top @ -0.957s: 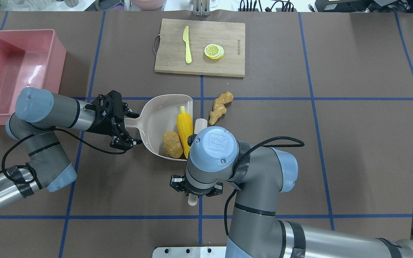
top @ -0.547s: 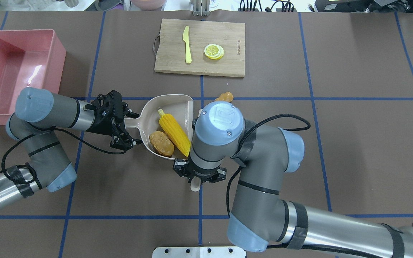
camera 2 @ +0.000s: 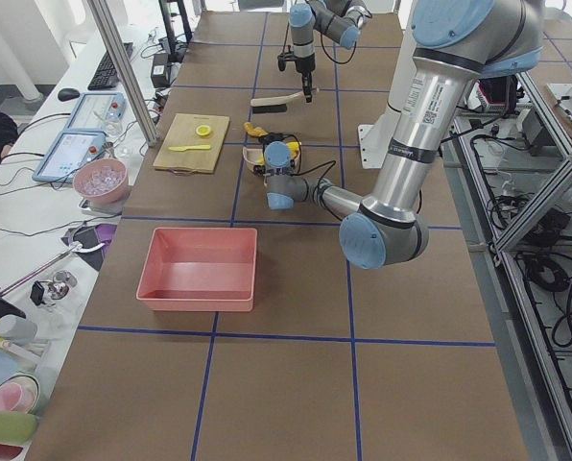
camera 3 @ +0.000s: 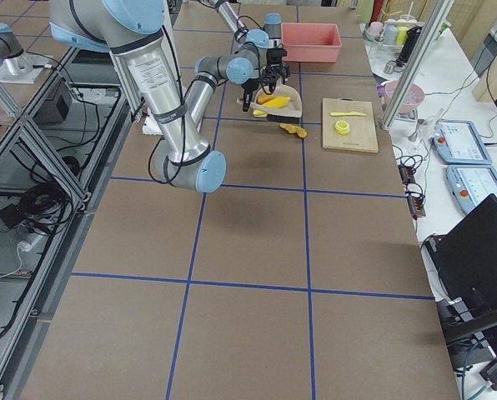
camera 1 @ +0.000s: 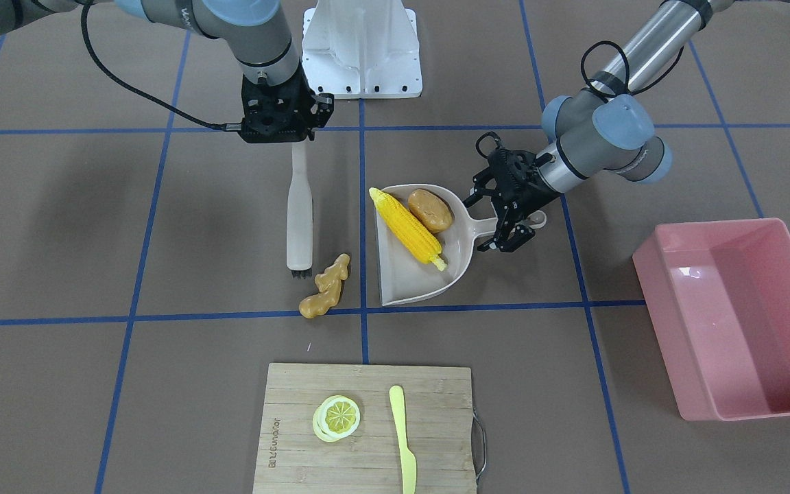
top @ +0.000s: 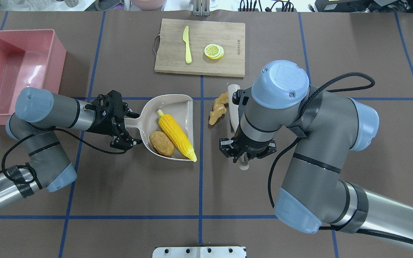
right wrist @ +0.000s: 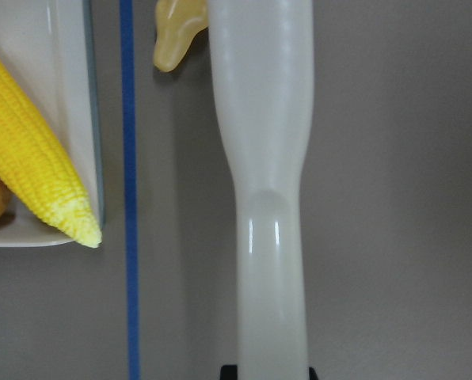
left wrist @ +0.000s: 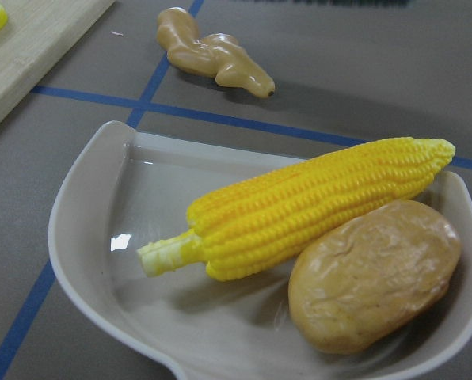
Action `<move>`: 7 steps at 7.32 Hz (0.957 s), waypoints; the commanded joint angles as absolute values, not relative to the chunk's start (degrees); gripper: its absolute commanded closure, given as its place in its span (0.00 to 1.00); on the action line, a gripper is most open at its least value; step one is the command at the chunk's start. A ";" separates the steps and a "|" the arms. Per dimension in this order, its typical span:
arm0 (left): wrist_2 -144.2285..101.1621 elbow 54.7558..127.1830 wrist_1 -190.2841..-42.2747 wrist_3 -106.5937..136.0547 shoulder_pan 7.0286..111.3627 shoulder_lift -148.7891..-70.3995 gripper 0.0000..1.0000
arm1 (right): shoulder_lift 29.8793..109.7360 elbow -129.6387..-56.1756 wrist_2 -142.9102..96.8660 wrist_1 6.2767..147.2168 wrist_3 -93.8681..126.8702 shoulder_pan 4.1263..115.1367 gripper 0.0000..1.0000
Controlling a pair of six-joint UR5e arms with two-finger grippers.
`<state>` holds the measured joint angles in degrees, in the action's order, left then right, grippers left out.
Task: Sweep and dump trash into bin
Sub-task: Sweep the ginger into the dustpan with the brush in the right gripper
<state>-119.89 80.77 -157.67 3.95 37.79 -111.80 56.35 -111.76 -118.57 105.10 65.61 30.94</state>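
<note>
The yellow corn cob (top: 176, 134) and the brown potato (top: 161, 143) lie inside the beige dustpan (top: 170, 104). My left gripper (top: 120, 123) is open around the dustpan's handle. The tan ginger root (top: 218, 109) lies on the table just right of the pan's mouth. My right gripper (top: 244, 152) is shut on the handle of a white brush (camera 1: 299, 213). The brush is held in the air at the ginger's right side, its bristles beside the root. The pink bin (top: 13, 71) stands at the far left and holds nothing.
A wooden cutting board (top: 228, 32) at the back holds a yellow knife (top: 187, 44) and a lemon slice (top: 214, 51). Blue tape lines cross the brown table. The robot's white base plate (camera 1: 361, 41) is at the near edge.
My right arm swung the brush from the dustpan's mouth over to the ginger's right side. The corn and potato slid deeper into the pan and the corn turned. The left arm held still.
</note>
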 commanded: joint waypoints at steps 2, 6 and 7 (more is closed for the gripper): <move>-119.88 80.77 -157.68 3.96 37.79 -111.80 0.03 | 58.45 -104.29 -113.22 100.68 55.11 32.25 1.00; -119.88 80.77 -157.68 3.96 37.79 -111.80 0.03 | 56.70 -96.24 -113.03 92.64 57.20 31.22 1.00; -119.80 80.77 -157.68 3.96 37.79 -111.80 0.03 | 55.30 -95.98 -112.16 92.64 61.22 28.24 1.00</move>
<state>-119.86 80.77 -157.68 3.95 37.79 -111.80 56.72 -96.44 -112.87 92.81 57.61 31.06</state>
